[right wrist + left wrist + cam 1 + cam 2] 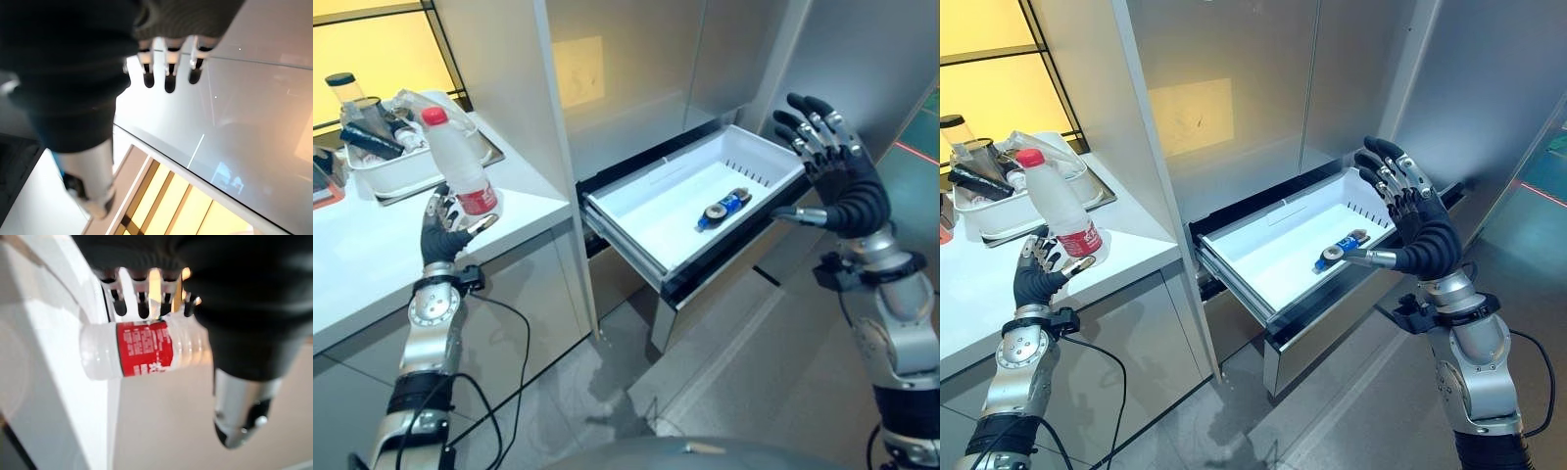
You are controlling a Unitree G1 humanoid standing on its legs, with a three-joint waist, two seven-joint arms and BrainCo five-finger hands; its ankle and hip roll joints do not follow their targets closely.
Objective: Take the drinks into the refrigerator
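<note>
Right now your left hand (447, 230) has its fingers and thumb spread open beside the lower body of the water bottle (458, 164), and is not gripping it. The bottle stands nearly upright, red cap on top, its long axis leaning only a little. From the bottle, the open refrigerator drawer (636, 223) lies off to your right and lower, past the counter's edge and the tall grey panel (524, 117). That is the relation your coming move turns on: I judge you must carry the bottle across that corner and down, then probably lay it on its side to suit the shallow tray. A small blue drink (722, 208) already lies flat in the drawer, toward its far right end, leaving bare white floor nearer the bottle. Your right hand (1412, 220) hovers at the drawer's right end, fingers spread straight and holding nothing. Behind the bottle, a tray of clutter (382, 147) sits on the counter.
</note>
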